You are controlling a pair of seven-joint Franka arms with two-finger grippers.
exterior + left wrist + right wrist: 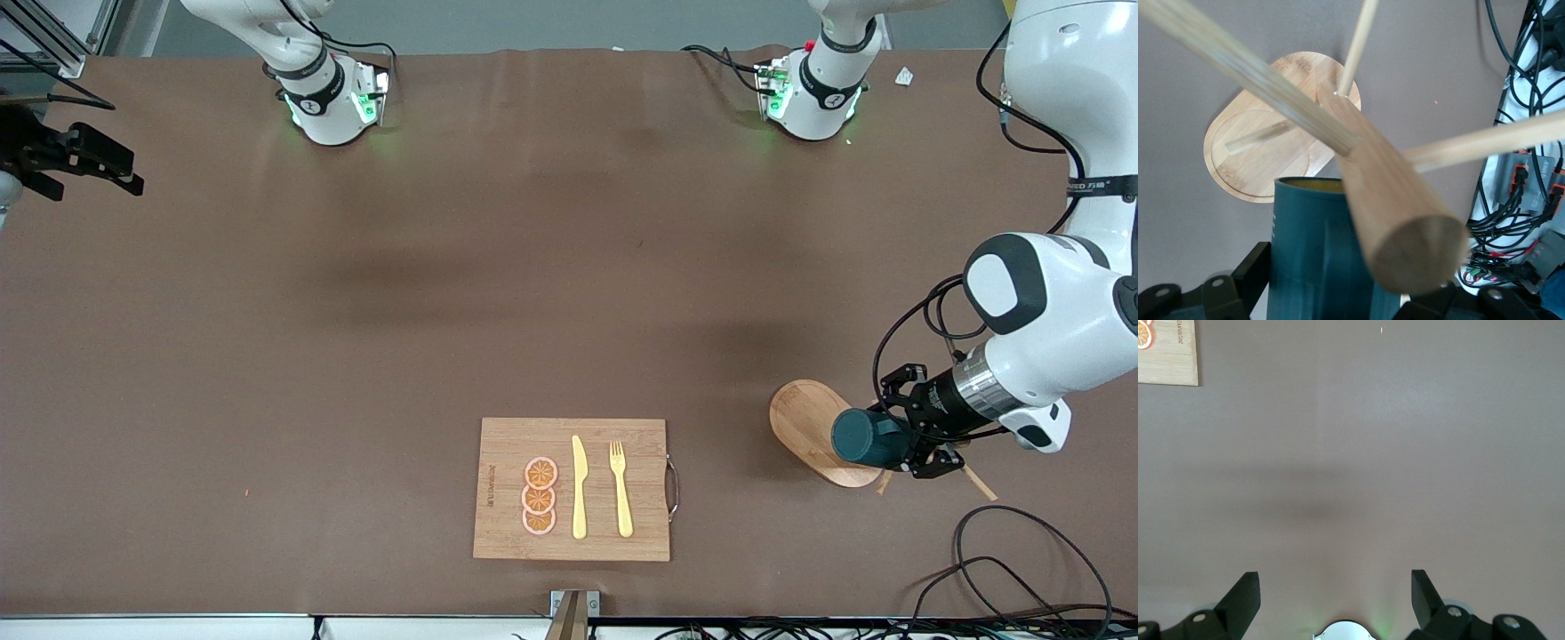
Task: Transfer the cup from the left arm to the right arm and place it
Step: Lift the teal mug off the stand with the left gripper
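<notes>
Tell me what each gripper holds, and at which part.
Left gripper holds the cup by its body, over the wooden stand. Right gripper holds nothing.

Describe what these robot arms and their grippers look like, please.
Both arms are glossy white with rounded joints, dark grey joint covers and black bands. Green lights glow at the bases. The left gripper is black with a silver wrist ring and loose black cables. The right gripper has black fingers.

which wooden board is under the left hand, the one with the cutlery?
No, the small oval board at the left arm's end. The left hand holds the cup over it; the rectangular cutting board carries the cutlery.
</notes>
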